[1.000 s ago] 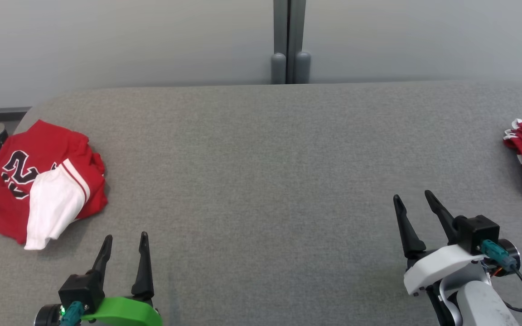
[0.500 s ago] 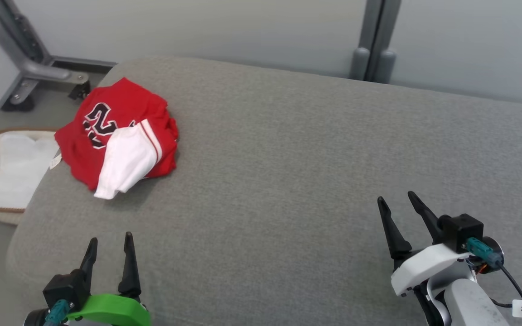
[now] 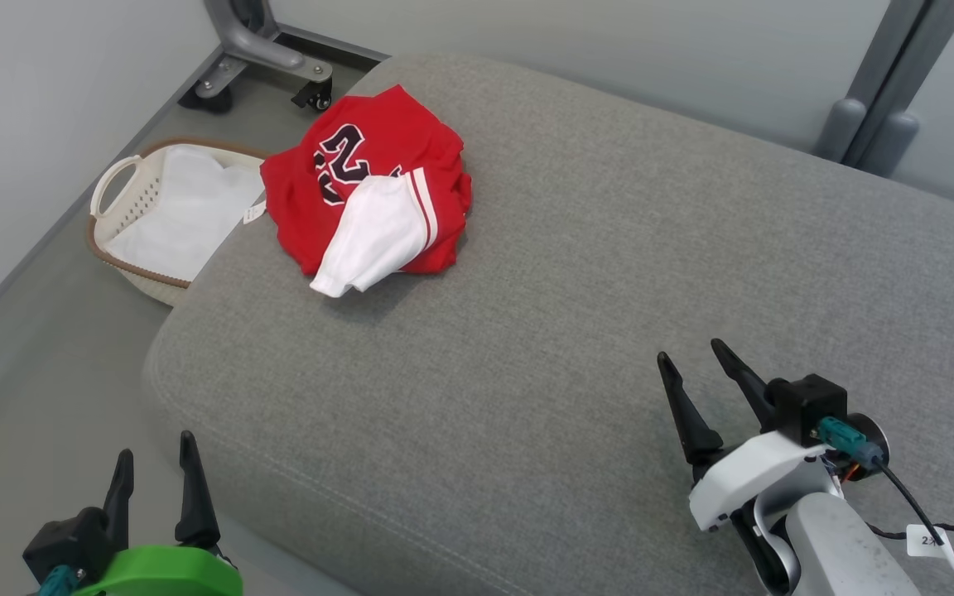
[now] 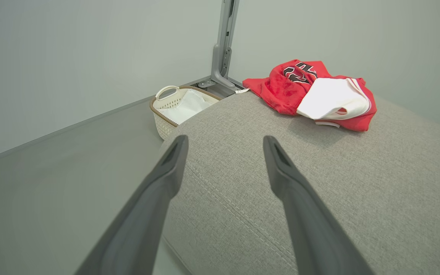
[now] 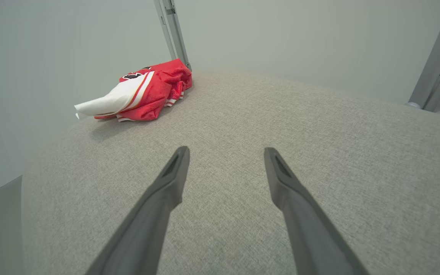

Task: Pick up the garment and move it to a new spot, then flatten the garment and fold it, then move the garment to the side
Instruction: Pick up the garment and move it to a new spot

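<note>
The left gripper [image 3: 156, 444] is being held low off the near left corner of the grey cushion [image 3: 576, 331], fingers spread and empty. The right gripper [image 3: 690, 350] is being held above the cushion, likewise spread. Farther off, the crumpled red garment [image 3: 361, 190] is being left lying at the far left corner, its black number partly folded under. A white basket [image 3: 139, 197], its contents unclear, is being shown from the head and left wrist.

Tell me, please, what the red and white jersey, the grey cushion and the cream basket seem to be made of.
The crumpled red and white jersey: soft matte fabric, perhaps polyester knit; it slumps in loose folds. The grey padded cushion: coarse woven upholstery, with visible weave and a stitched seam. The cream perforated basket: probably moulded plastic, given its even holes and smooth handle.
</note>
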Controlling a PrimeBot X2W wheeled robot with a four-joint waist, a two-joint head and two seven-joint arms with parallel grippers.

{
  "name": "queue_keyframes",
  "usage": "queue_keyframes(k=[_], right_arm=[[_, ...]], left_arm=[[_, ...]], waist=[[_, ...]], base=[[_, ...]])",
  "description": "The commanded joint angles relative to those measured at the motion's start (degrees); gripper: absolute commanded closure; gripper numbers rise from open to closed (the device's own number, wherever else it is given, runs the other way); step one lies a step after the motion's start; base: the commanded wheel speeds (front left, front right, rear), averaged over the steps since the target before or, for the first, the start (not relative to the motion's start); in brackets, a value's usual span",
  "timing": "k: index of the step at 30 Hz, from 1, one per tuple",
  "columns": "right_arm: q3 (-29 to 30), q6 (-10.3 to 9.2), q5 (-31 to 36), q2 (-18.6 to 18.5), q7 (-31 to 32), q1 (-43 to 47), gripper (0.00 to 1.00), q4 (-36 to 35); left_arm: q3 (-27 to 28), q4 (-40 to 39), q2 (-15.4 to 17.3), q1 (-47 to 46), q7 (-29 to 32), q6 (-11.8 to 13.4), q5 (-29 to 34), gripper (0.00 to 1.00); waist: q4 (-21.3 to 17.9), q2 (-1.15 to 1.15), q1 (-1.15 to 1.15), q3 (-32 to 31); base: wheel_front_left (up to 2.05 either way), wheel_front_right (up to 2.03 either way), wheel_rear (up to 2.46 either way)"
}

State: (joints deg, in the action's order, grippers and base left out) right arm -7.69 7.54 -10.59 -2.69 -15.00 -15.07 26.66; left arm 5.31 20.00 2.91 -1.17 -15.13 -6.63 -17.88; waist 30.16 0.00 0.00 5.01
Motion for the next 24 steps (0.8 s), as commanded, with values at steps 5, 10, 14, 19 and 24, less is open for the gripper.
queue_keyframes(k=[5, 10, 14, 19, 24], right_arm=[[0.7, -0.11, 1.3, -0.4, -0.3, -1.2, 0.0, 0.4], [2.5, -0.11, 3.4, -0.4, -0.3, -1.8, 0.0, -0.9], [2.5, -0.11, 5.3, -0.4, -0.3, -3.7, 0.0, -2.0], [2.2, -0.11, 7.1, -0.4, -0.3, -6.8, 0.0, -3.4], [1.7, -0.11, 7.9, -0.4, -0.3, -9.6, 0.0, -5.0]], left_arm=[[-0.1, -0.4, 0.1, -1.6, 0.0, -0.2, 1.0, 0.0], [-1.2, 2.3, 0.1, -6.2, 0.0, -0.5, 0.4, 0.0], [-0.7, 4.9, 0.3, -12.1, 0.0, -0.8, -0.2, 0.0], [-4.4, 7.3, 4.1, -20.1, 0.0, -0.9, -4.0, 0.0], [-10.1, 10.1, 11.3, -29.3, 0.0, -0.9, -10.5, 0.0]], waist=[[1.2, 0.0, 0.0, 2.9], [1.0, 0.0, 0.0, 5.7], [-1.3, 0.0, 0.0, 9.2], [-4.2, 0.0, 0.0, 13.2], [-7.0, 0.0, 0.0, 16.8]], base=[[0.0, 0.0, 0.0], [0.0, 0.0, 0.0], [0.0, 0.0, 0.0], [0.0, 0.0, 0.0], [0.0, 0.0, 0.0]])
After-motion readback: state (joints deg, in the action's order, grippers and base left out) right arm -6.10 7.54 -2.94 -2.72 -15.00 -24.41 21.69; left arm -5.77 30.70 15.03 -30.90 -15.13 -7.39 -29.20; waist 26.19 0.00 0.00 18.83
